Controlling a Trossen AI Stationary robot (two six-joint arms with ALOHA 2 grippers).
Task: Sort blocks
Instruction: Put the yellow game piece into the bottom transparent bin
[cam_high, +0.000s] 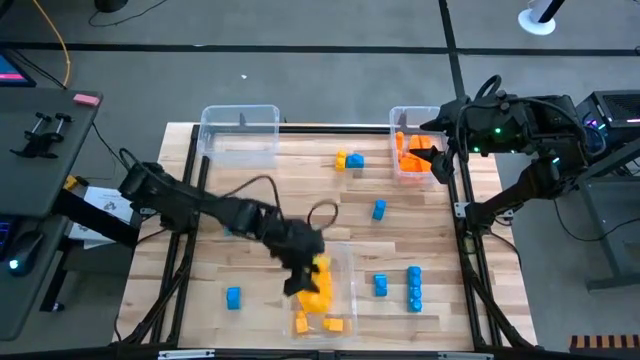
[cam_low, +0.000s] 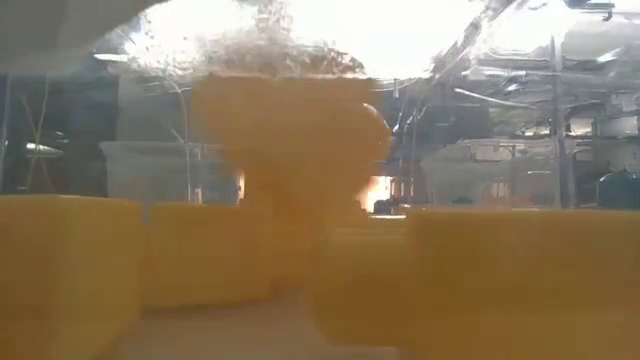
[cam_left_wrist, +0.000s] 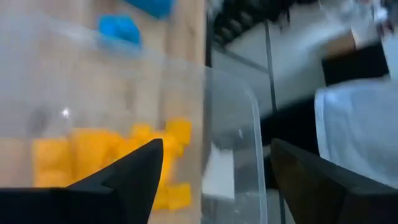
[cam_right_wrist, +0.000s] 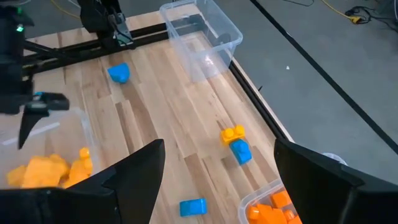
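Yellow-orange plastic toy blocks (cam_high: 318, 292): piled in the clear plastic bin (cam_high: 345, 262) at the table's (cam_high: 300, 170) near edge.
Left tool (cam_high: 300, 280): over that bin, fingers apart, empty.
Right tool (cam_high: 432, 160): fingers spread, above the clear bin of orange blocks (cam_high: 412, 155).
Blue blocks (cam_high: 413, 287): scattered on the wood.

a wooden bench (cam_high: 300, 190) is seen carrying three clear bins (cam_high: 240, 132), loose blue blocks (cam_high: 414, 287) and a yellow-and-blue pair (cam_high: 349, 160) directly on its planks.
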